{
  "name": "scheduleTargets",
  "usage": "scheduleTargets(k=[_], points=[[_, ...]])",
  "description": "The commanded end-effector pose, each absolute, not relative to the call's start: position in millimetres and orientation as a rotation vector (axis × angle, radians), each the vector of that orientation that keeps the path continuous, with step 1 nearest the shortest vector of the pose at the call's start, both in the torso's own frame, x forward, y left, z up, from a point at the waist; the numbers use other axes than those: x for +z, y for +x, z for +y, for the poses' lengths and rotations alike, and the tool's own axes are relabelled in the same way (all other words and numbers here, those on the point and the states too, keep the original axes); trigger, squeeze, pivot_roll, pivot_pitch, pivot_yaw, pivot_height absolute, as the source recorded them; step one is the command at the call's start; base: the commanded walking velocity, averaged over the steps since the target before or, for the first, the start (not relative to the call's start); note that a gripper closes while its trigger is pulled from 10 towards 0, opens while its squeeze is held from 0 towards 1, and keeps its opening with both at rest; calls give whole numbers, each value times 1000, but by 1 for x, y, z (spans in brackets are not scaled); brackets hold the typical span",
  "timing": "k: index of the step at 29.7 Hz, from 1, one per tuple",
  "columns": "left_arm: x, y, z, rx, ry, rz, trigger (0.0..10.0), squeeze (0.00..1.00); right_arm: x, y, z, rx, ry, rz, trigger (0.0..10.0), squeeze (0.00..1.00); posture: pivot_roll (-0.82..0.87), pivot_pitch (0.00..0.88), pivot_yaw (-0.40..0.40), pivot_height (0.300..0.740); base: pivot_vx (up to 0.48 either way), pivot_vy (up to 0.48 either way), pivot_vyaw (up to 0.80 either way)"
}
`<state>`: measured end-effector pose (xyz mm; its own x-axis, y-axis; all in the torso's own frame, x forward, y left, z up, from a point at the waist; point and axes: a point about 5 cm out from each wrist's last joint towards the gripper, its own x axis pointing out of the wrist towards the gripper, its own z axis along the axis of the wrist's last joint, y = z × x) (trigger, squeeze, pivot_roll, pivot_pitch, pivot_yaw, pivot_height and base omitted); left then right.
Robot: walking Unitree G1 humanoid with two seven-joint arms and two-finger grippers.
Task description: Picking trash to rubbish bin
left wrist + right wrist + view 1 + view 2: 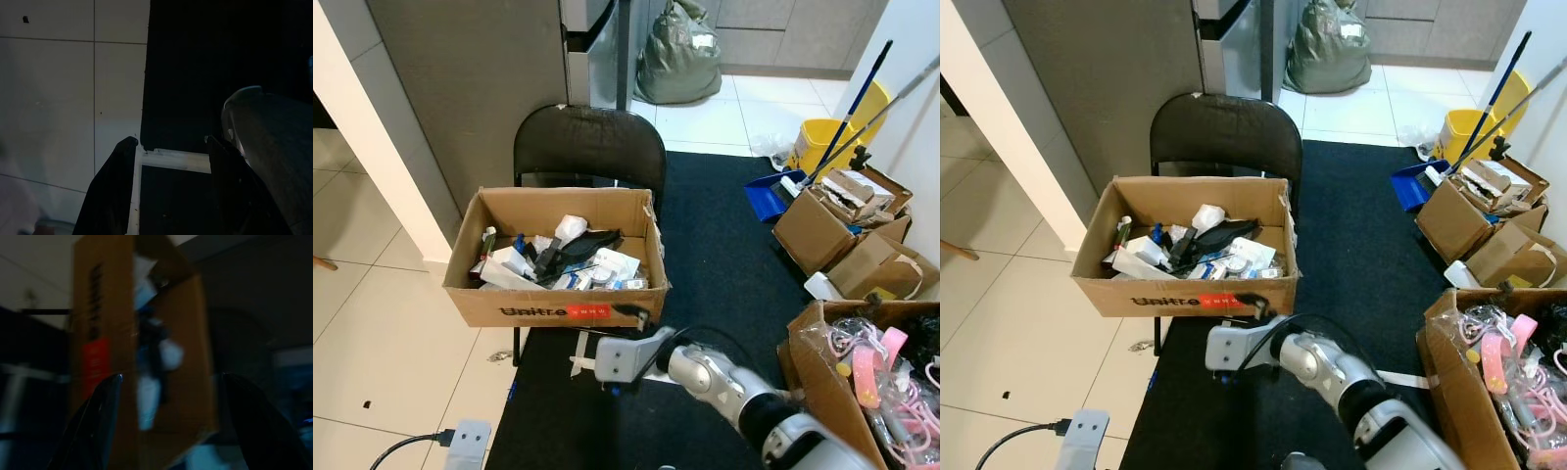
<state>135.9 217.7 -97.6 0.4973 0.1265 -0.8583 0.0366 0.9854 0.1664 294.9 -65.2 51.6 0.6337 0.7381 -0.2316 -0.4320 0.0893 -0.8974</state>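
Cardboard box (560, 257) of light, crushable packaging scraps (570, 259) sits on a chair just ahead of the right gripper (166, 421), whose fingers stand apart, empty; pinch a stiff edge. Left gripper (168, 186) hangs spread.

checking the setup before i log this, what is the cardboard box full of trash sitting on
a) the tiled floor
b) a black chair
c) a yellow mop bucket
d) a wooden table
b: the cardboard box rests on the seat of the black chair, whose rounded backrest rises behind the box. The right gripper faces the box's side with its fingers apart.
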Motion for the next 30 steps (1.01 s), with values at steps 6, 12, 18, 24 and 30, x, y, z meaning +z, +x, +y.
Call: scheduleTargets(k=[6,12,18,24,30], points=[[-97,137,219,43,186,1061,10000,0,51,292,-55,987,-1042,-263,10000,0,-92,58,46,740,0,0,0],[-100,130,217,41,180,1069,10000,0,43,284,-54,996,-1055,-272,10000,0,-78,90,48,740,0,0,0],[-101,123,221,52,178,1084,10000,0,42,283,-53,1010,-1031,-244,10000,0,-74,101,45,740,0,0,0],[-102,117,226,78,166,1078,10000,0,40,276,-47,1059,-987,-257,10000,0,-44,136,39,740,0,0,0],[-104,105,225,75,166,1093,10000,0,39,269,-48,1068,-971,-276,10000,0,-14,161,27,740,0,0,0]])
